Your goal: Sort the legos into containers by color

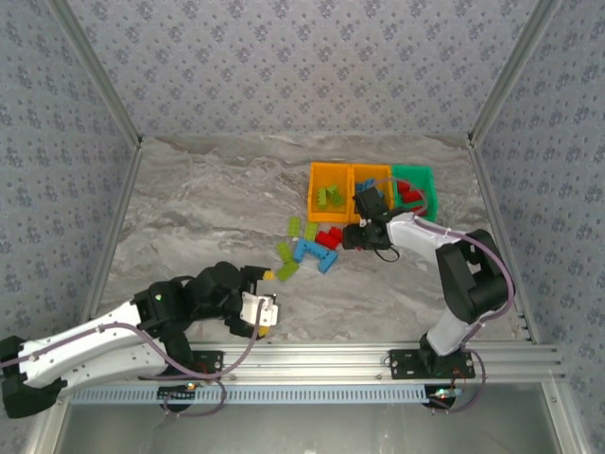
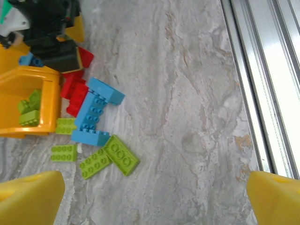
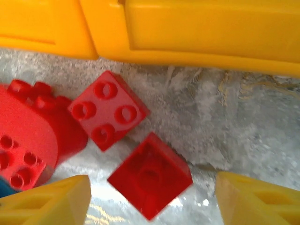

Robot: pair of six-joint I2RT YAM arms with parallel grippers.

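Note:
Loose legos lie in front of the containers: light blue bricks [image 2: 93, 110], lime green bricks [image 2: 121, 154] and red bricks [image 2: 75, 89]. My right gripper [image 3: 152, 180] hangs low over the red ones beside the orange bin [image 3: 187, 28]. It is open, with an upside-down red brick [image 3: 150, 176] between the fingers and a gap on each side. A studded red brick [image 3: 108, 110] lies just beyond. My left gripper [image 2: 154, 201] is open over bare table near the lime bricks, holding nothing. The left orange bin [image 1: 315, 194] holds lime bricks, and the green bin [image 1: 430, 180] holds red ones.
A middle orange bin [image 1: 371, 173] stands between the other two. A larger rounded red piece [image 3: 33, 136] lies left of the right gripper. An aluminium rail [image 2: 262, 70] runs along the table's near edge. Patterned walls close the left, back and right sides.

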